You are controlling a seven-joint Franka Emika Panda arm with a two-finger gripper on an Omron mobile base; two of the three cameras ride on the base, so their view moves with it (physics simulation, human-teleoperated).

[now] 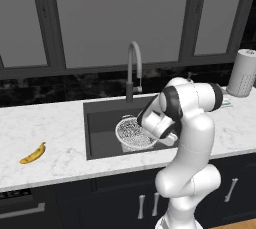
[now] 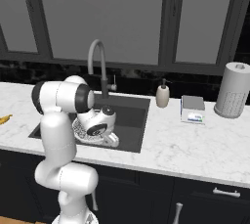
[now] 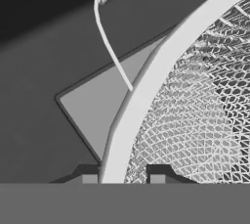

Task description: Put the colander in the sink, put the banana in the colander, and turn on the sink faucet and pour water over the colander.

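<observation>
**Jaws clamped on the colander's rim, low in the sink; banana far off to the left**

Jaws sit closed on the flared white rim of the colander (image 3: 146, 100), one dark tip on the outer side of the rim and one on the mesh side, as the hand view shows; the gripper (image 3: 123, 176) is thus holding the colander by its edge, not by its bowl. From the left base view the colander (image 1: 131, 134) lies inside the sink (image 1: 102, 123), toward the front right of the dark basin, with the robot's wrist hunched directly over its right edge; whether its base touches the sink bottom I cannot tell. The hand view also shows the lighter square patch (image 3: 97, 110) of the sink floor just beside the rim.

The sink faucet (image 1: 133, 68) stands behind the basin, its arched spout pointing forward over it; no water runs from it.

The banana (image 1: 33, 154) lies on the white marble bench (image 1: 50, 123), well apart from the sink on its left side, long axis running diagonally from front left to back right. Judged from this, the colander step looks nearly done; the next move calls for letting go of the rim, then a long reach leftward across the bench, with the jaws turned to close across the banana's narrow width.
</observation>
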